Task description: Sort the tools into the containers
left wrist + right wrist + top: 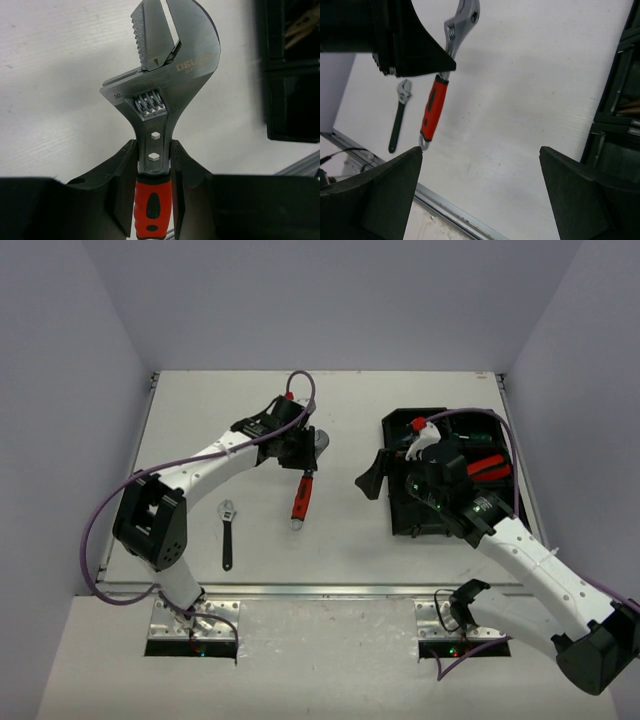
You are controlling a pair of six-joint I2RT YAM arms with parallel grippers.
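My left gripper (306, 454) is shut on the neck of a red-handled silver adjustable wrench (302, 496), its head pointing away and its handle toward the near edge. The left wrist view shows the pads (181, 165) clamping the wrench (160, 75) just above the red grip. My right gripper (372, 476) is open and empty, over the table just left of the black organiser tray (402, 512). The right wrist view shows its gripper (481, 150) wide open, with the held wrench (434, 110) beyond. Red-handled tools (488, 468) lie in the tray.
A small black-handled wrench (227, 533) lies on the table at the near left, also in the right wrist view (399, 117). The tray's edge shows in the left wrist view (292, 100) and the right wrist view (615, 125). A metal rail (320, 591) runs along the table's near edge.
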